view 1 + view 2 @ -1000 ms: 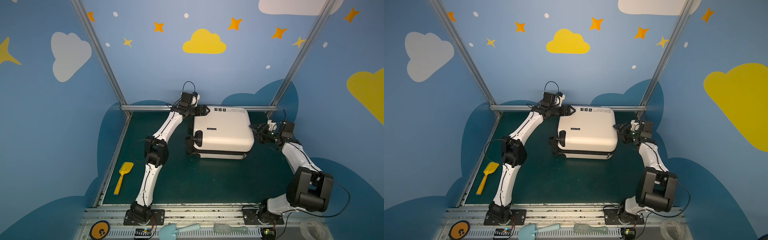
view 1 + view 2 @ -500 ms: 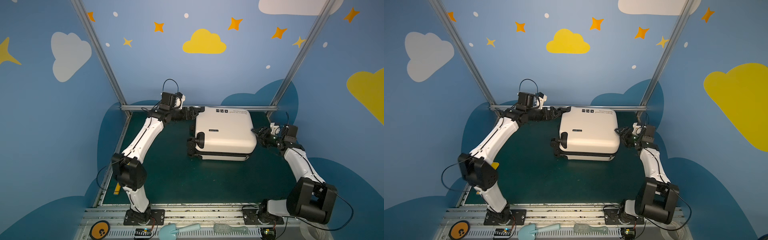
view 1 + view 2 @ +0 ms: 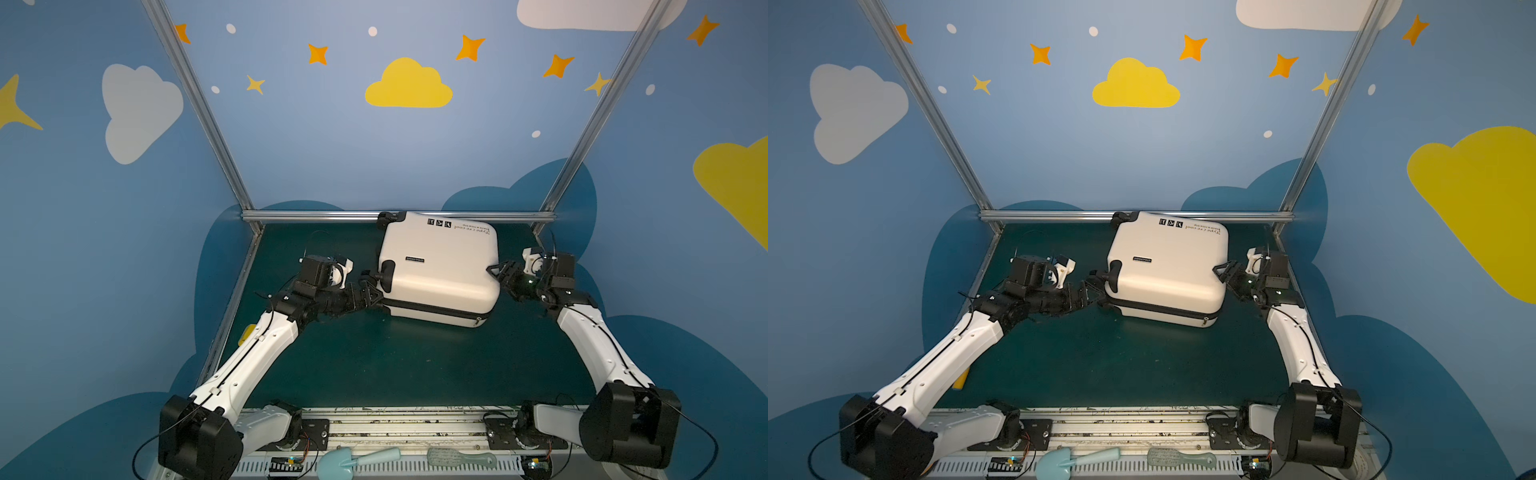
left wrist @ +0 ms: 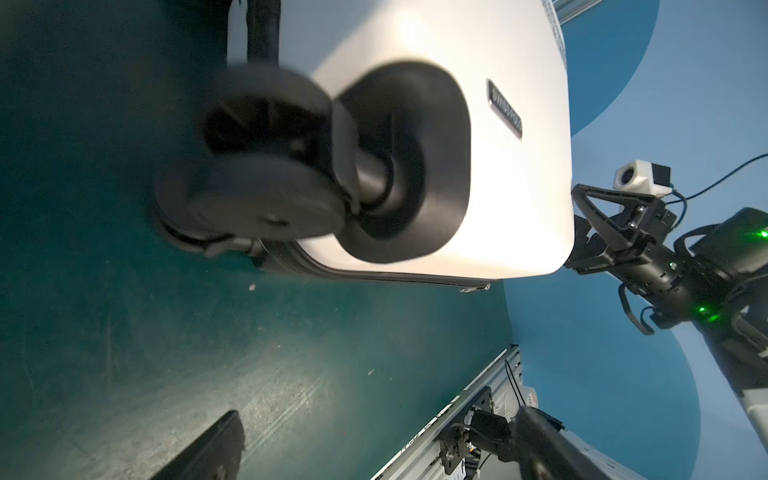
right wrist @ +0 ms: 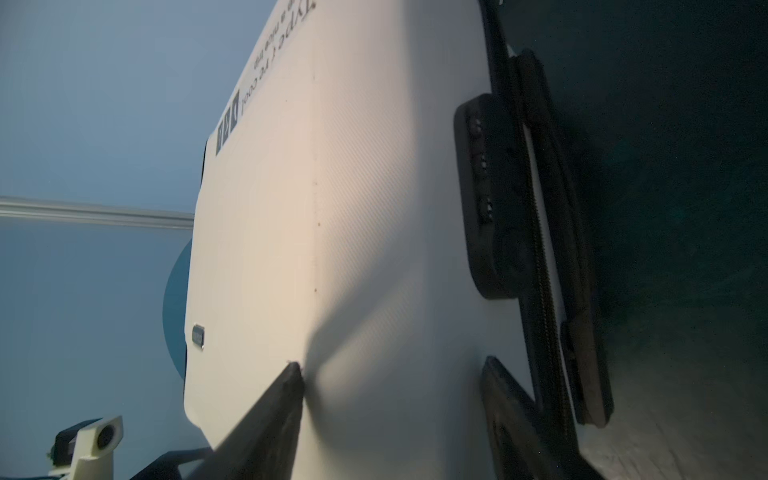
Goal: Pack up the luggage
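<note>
Lettering on the white luggage (image 3: 440, 266)
Its printed line (image 3: 469, 228) reads roughly "Type … re cool" (upside down in both top views); smaller words beneath end in "nice trip". The small black badge (image 3: 414, 259) is too blurred to read.

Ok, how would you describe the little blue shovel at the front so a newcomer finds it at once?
Look at the metal rail along the table's front edge. Two pale tools lie there side by side; the shovel is the one nearer the left arm's base. It is opaque light blue with a rounded scoop, unlike the translucent brush beside it.
</note>
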Controlling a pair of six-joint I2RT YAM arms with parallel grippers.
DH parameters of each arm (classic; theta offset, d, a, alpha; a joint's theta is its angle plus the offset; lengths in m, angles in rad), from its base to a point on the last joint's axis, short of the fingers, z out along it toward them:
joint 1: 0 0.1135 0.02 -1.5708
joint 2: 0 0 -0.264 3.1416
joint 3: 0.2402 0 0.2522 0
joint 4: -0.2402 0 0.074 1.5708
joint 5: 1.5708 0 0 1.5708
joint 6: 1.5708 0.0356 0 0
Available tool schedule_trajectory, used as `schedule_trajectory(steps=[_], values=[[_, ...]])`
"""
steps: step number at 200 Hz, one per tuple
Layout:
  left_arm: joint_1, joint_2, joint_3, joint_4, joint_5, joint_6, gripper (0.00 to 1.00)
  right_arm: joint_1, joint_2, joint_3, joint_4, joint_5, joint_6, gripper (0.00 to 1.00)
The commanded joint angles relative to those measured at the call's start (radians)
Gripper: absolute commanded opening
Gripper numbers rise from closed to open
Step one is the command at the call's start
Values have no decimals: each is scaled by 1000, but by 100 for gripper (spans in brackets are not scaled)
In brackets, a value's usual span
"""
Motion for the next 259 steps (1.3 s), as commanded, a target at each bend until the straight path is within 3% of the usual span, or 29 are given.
schedule_trajectory(steps=[1, 37, 60, 85, 101, 139, 167, 188, 219, 259], values=[[2, -34, -19, 82, -25, -36, 100, 160, -32, -37, 10, -82, 55, 66], [16, -31, -21, 89, -101, -35, 100, 413, -24, 0, 40, 49, 61, 66], [40, -17, -19, 111, -127, -43, 100, 453, 2, 82, -41, 59, 47, 66], [64, -9, -16, 122, -179, -42, 100, 408, -19, 143, -88, 129, 10, 66], [86, -8, -17, 129, -206, -40, 100, 358, -57, 106, 35, 183, -30, 67], [141, 25, -11, 163, -184, -36, 100, 130, 28, 212, 64, 81, -16, 68], [145, 56, 1, 200, -156, -23, 100, 14, 216, 342, 95, -18, 11, 68], [145, 80, 29, 205, -98, -1, 100, -31, 388, 473, 97, -94, 35, 68], [144, 96, 32, 207, -100, 1, 100, -67, 630, 649, 145, -201, 140, 65], [142, 134, 29, 248, -83, -13, 100, -31, 847, 839, 139, -289, 179, 49]])
